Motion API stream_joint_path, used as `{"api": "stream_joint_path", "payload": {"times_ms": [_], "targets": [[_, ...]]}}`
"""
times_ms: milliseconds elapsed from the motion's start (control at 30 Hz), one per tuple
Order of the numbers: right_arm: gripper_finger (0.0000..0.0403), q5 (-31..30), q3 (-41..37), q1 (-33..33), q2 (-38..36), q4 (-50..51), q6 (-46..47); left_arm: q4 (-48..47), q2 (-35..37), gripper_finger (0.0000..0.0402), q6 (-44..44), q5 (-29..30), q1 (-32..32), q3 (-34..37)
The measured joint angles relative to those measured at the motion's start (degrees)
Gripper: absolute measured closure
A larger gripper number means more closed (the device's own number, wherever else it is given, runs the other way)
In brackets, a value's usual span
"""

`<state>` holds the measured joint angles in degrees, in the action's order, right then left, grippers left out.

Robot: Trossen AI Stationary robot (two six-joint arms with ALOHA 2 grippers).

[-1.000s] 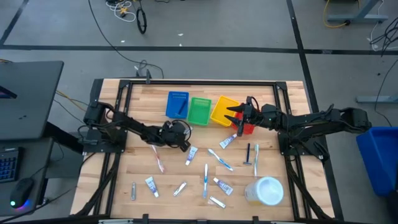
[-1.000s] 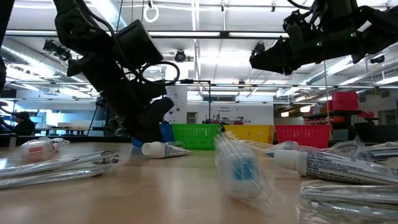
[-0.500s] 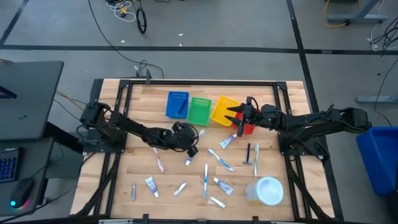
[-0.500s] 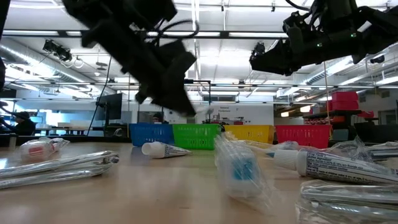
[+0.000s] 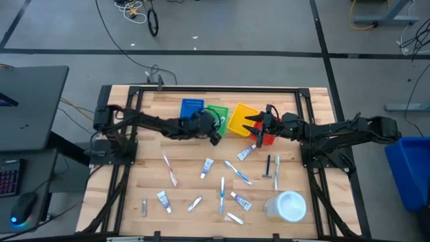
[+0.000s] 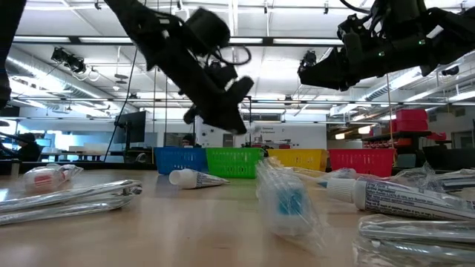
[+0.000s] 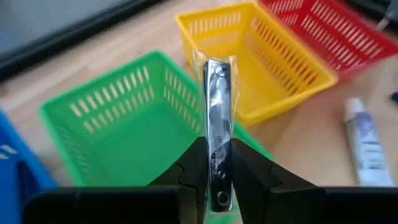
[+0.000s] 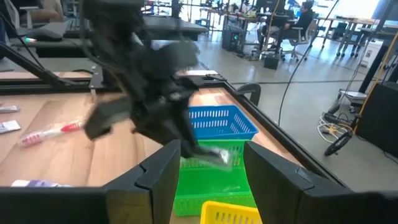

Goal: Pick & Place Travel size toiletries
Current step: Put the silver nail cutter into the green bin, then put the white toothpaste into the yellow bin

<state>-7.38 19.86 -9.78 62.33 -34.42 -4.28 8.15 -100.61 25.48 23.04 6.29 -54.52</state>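
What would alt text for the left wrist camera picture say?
The left gripper pinches a slim, shiny wrapped metal item upright above a green basket. A yellow basket and a red basket sit beyond, and a white tube lies on the wooden table.

The left tool (image 7: 212,180) grips the wrapped item's (image 7: 216,106) lower end.

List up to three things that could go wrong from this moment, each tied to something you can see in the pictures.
1. The left gripper pinches the wrapped nail clipper only at its lower end, so it could slip out.
2. It hangs above the green basket, near the yellow basket; a late release might land in the wrong one.
3. The right gripper, open, waits over the yellow and red baskets, close to the left arm, so the two could collide.
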Motion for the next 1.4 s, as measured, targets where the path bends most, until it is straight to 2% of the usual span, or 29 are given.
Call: {"api": "stream_joint_path", "payload": {"times_ms": [233,433,567,733,1033,1233,1400], "targets": [[0.0215,-0.09,0.0,-0.1,0.12,-0.12,-0.3,1.13,-5.56,0.0342,1.24,-4.26,5.31,-0.63],[0.0216,-0.06,0.0,-0.43,0.74,0.05,-0.32,0.7,-9.02,0.0329,1.07,-8.64,7.56,-2.22],[0.0215,-0.03,0.0,-0.74,0.84,0.56,-0.32,-0.14,-8.83,0.032,-1.52,-6.97,7.47,-3.17],[0.0217,-0.02,0.0,-0.92,0.9,0.8,-0.73,-0.39,-8.51,0.0298,-4.66,-7.63,7.5,-5.37],[0.0217,0.02,0.0,-1.08,0.9,0.86,-0.73,-0.96,-8.47,0.0253,-5.24,-6.17,7.47,-5.83],[0.0213,0.07,0.0,-1.07,0.9,0.95,-0.71,-3.65,-3.51,0.026,-4.88,-8.37,7.47,-5.88],[0.0207,0.13,0.0,-1.07,0.87,1.19,-0.71,-10.15,5.24,0.0274,-6.81,-8.85,7.1,-5.9]]}}
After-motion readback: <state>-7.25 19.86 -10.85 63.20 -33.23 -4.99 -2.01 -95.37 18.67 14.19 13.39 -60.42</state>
